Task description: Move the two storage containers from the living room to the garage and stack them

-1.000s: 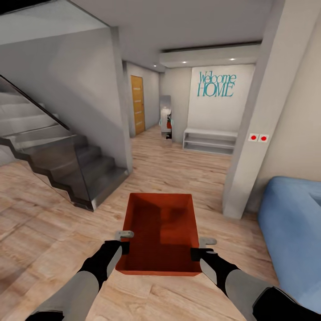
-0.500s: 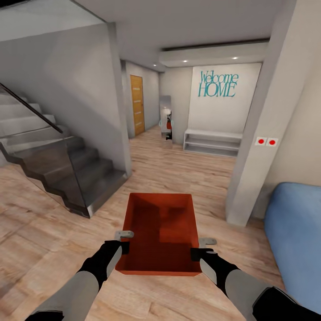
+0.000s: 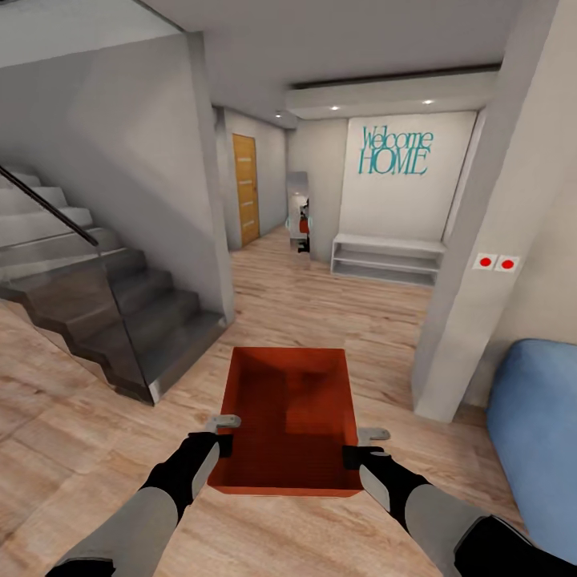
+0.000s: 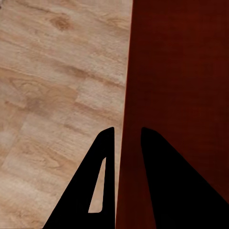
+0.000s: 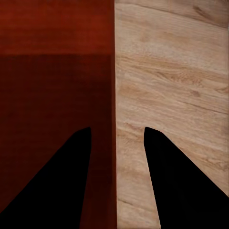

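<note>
Hallway ahead; both hands grip empty container (image 3: 290, 417).

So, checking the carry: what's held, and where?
One storage container, held by both grippers: left gripper pinches its left wall, right gripper its right wall, near the rim.

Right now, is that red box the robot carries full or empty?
Empty. The head view looks straight into the storage container and shows its bare textured bottom, with no lid and nothing inside.

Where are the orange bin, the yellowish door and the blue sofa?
storage container (image 3: 288, 417), head view, inner bottom.
door (image 3: 246, 188), head view, middle panel.
sofa (image 3: 535, 425), head view, top cushion surface.
</note>
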